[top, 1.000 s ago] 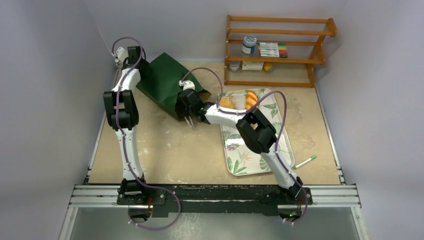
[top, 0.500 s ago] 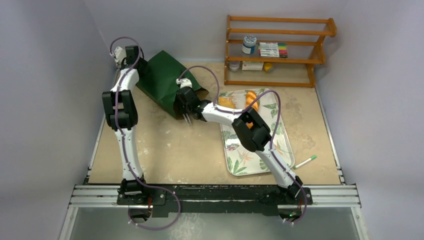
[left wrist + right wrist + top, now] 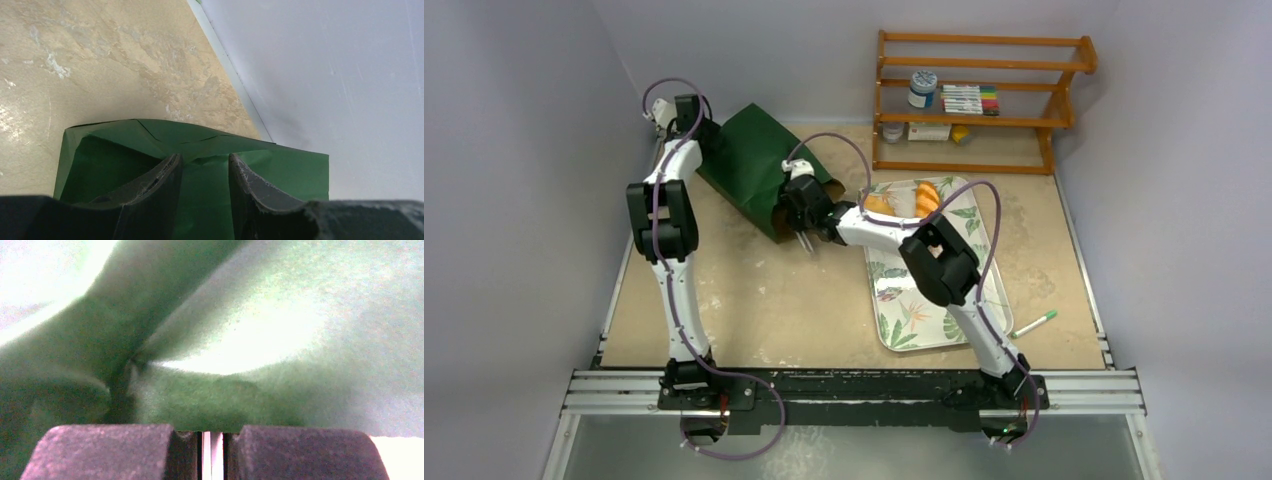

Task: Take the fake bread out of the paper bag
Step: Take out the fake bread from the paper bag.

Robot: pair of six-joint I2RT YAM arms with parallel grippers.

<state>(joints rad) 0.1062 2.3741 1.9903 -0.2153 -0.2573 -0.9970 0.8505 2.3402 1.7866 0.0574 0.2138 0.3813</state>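
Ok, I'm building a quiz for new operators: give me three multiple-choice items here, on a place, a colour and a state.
1. Where does the visible fake bread lie? A on the floor; B held in the air; C on the leaf-patterned tray.
2. The paper bag is, outside: A dark green; B white; C red.
3. The right gripper has its fingers: A spread wide; B nearly together; C out of view.
Answers: C, orange pieces rest at the tray's far end; A, green in all views; B, its wrist view shows only a slit between them.

Right arm (image 3: 869, 228) across the paper bag (image 3: 744, 165) mouth; open table (image 3: 764, 300) nearer.
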